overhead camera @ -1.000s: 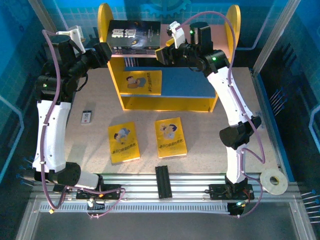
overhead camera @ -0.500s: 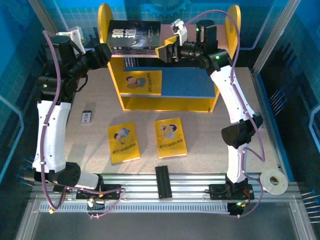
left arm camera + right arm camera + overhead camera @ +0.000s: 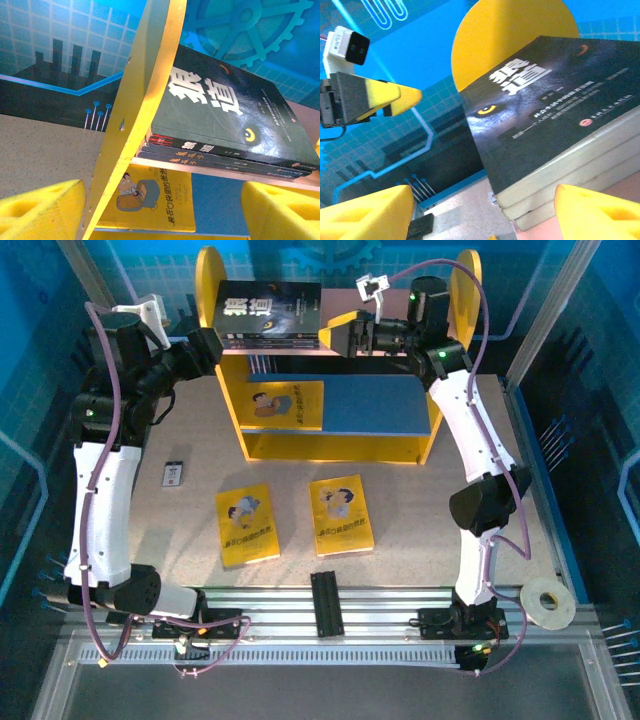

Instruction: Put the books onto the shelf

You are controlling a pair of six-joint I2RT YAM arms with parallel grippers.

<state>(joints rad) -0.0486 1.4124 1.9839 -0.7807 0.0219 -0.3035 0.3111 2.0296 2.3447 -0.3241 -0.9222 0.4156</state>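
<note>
1. On the shelf's pink board, far left, 3 dark books lie stacked flat.
2. Below them, 1 yellow book lies on the blue board, also to the left.
3. Near the shelf, a left book and a right book lie on the table. By my count 4 are shelved and 2 remain.
4. Right gripper hangs just right of the stack, jaws wide and empty.
5. Left gripper sits at the shelf's left panel, jaws wide, holding nothing.

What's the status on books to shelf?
Both jaws open, empty, either side of dark stack on top board. One yellow book on lower board; two yellow books on table. Nothing blocking.
</note>
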